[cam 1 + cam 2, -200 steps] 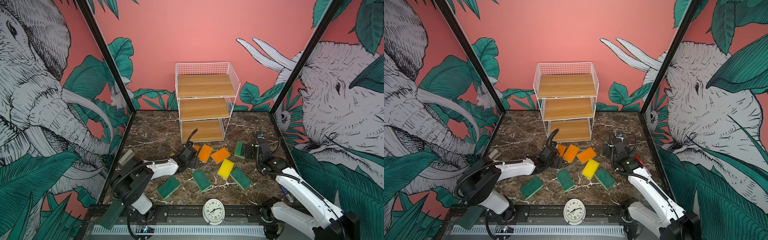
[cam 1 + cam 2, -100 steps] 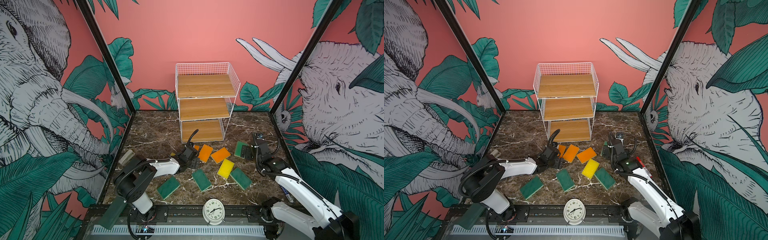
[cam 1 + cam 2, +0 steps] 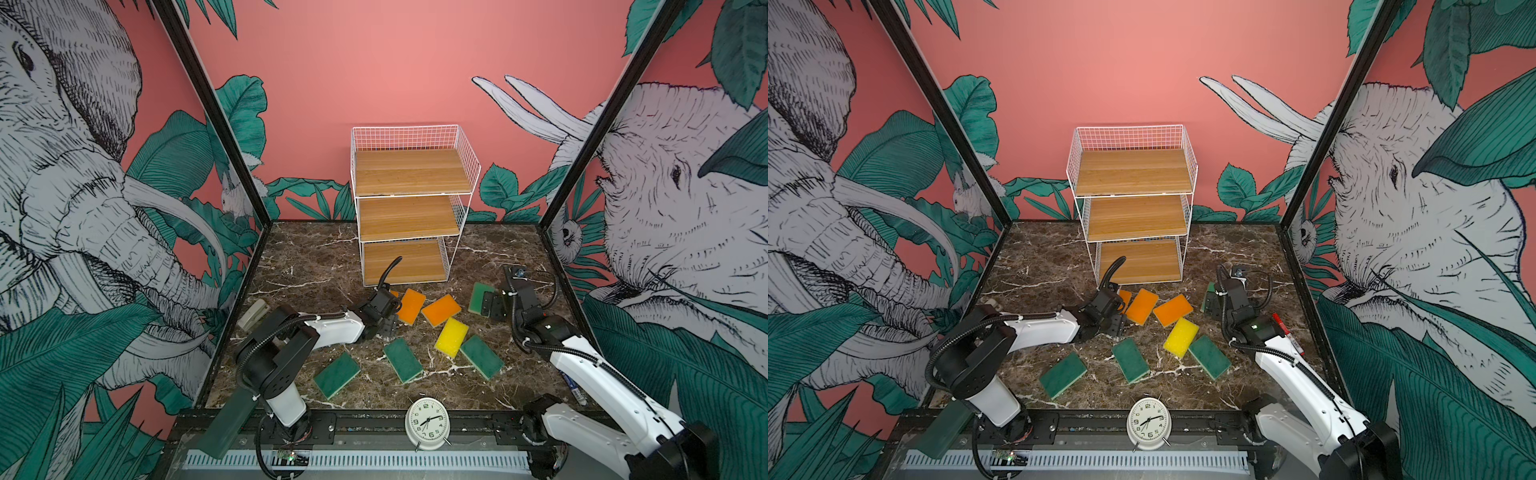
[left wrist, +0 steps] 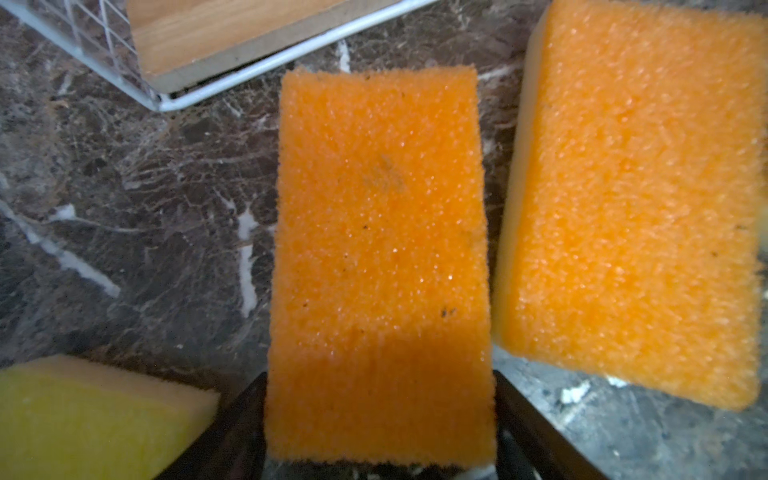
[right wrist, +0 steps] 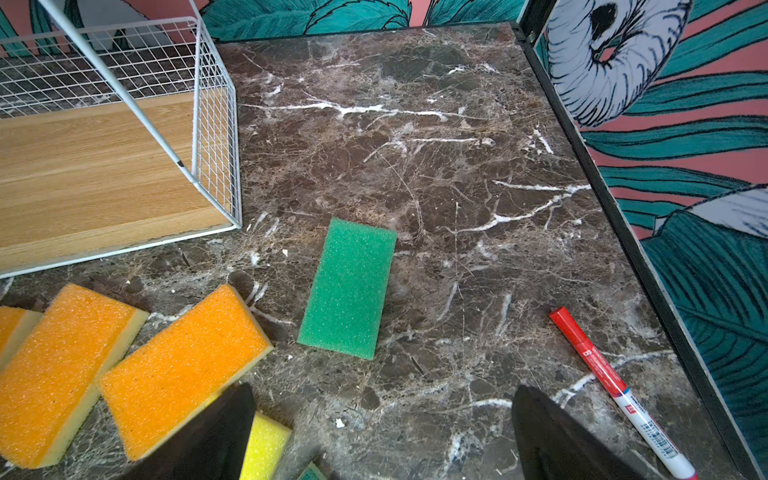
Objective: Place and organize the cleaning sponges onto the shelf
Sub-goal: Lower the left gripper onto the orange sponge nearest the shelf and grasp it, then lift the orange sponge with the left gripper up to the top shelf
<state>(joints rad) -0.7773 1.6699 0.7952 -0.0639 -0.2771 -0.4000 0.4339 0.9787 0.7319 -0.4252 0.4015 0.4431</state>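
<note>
Since a second ago the left gripper (image 4: 379, 382) has drawn its jaws inward; the arm sits about where it was. Right gripper (image 5: 384, 392) and the loose sponges show no shift that I can make out.

Left side. Jaws now rest against both long sides of a flat rectangular orange sponge (image 4: 378, 232), at its near end. The black fingers (image 4: 241, 419) touch the foam edges, with no visible squeeze. This sponge lies flat on the dark brown marble counter (image 3: 316, 266), just in front of the front left corner of the white wire shelf (image 3: 409, 216) with three wooden boards. A second orange sponge (image 4: 631, 199) lies just beside it, apart by a narrow gap. A yellow sponge (image 4: 83, 424) sits close on the opposite side; the arm hides it in both top views.

Right side. Jaws spread wide, holding nothing. A green rectangular sponge (image 5: 347, 286) lies flat on the counter ahead of them, untouched, off the shelf's front right corner. A red marker pen (image 5: 598, 361) lies near the counter's right edge.

Remainder. Third orange sponge (image 3: 441, 309) and second yellow sponge (image 3: 451, 336) lie mid-counter. Nearer me: left dark green sponge (image 3: 336, 374), centre dark green sponge (image 3: 402, 359), right dark green sponge (image 3: 482, 356). Every sponge in view is on the counter, in front of the shelf.
</note>
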